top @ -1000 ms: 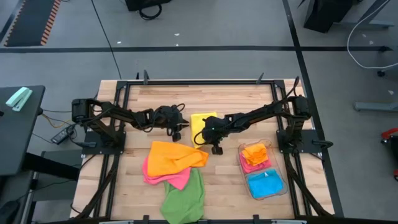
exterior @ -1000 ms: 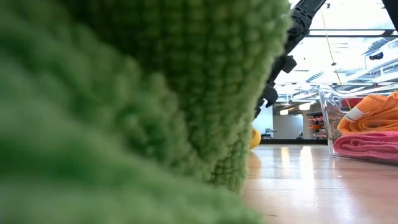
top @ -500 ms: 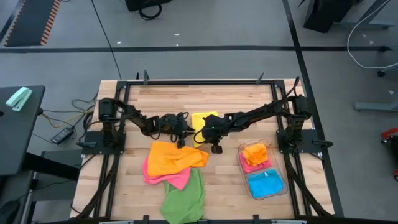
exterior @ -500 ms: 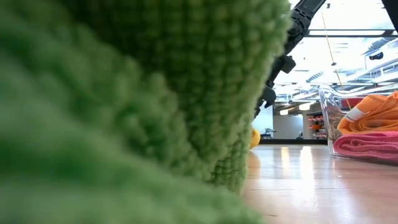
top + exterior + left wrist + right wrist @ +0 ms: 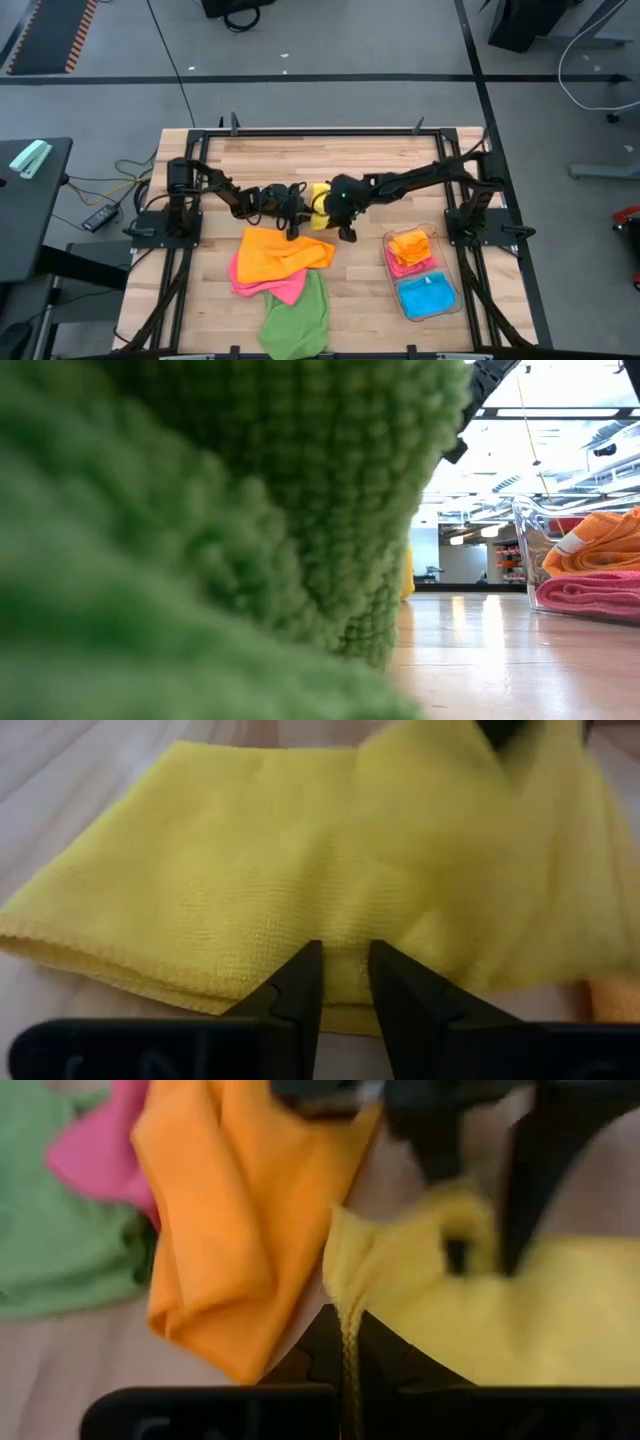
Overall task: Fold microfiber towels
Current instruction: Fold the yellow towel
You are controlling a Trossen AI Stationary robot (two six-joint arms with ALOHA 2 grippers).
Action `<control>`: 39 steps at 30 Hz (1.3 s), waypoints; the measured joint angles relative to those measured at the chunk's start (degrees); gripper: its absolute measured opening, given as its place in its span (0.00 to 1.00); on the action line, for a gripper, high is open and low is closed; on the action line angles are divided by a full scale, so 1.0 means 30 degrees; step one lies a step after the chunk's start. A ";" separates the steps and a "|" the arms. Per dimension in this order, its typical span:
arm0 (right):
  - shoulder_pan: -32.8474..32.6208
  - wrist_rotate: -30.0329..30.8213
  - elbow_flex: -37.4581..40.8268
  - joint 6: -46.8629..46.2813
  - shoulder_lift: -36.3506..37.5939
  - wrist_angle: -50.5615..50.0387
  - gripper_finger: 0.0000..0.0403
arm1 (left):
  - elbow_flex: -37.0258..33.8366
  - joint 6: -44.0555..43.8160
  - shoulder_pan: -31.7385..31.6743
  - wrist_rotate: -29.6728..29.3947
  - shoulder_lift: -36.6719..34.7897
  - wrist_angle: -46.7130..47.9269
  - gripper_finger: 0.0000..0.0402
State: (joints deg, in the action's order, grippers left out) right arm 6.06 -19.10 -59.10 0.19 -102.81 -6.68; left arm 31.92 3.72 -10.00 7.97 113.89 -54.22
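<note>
At the middle of the tabletop, toward its far side, the yellow towel lies between the two tools and is the one being folded. The right tool is pinched shut on a bunched yellow edge, as its wrist view shows, with that edge lifted over the rest of the cloth. The left tool sits at the yellow towel's opposite edge, its fingers a narrow gap apart with the hem just in front of them; I cannot tell whether they hold it. Nearer, a loose heap waits unfolded: the orange towel on top, the pink towel under it, the green towel nearest. At the near right, the clear bin holds folded towels in orange, pink and blue, so I judge the job roughly half done: three stored, one in hand, three left in the pile.
</note>
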 joint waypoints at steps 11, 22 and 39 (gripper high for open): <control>0.0599 -0.0750 -0.0528 0.1232 0.0693 -0.2293 0.04 | -0.0442 0.0922 -0.0122 -0.0029 -0.1345 0.0554 0.17; 0.0299 -0.2131 -0.0771 0.1064 0.0686 -0.2288 0.04 | -0.0372 0.0472 -0.0144 -0.1015 -0.1333 0.0219 0.15; 0.0607 -0.2235 -0.0800 0.2663 0.0686 -0.2214 0.04 | 0.0151 0.0620 0.0622 -0.0889 0.0656 -0.1444 0.09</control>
State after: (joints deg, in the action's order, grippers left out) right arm 7.89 -25.80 -61.49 8.17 -100.75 -13.32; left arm 32.37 5.58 -8.13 5.31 115.85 -58.55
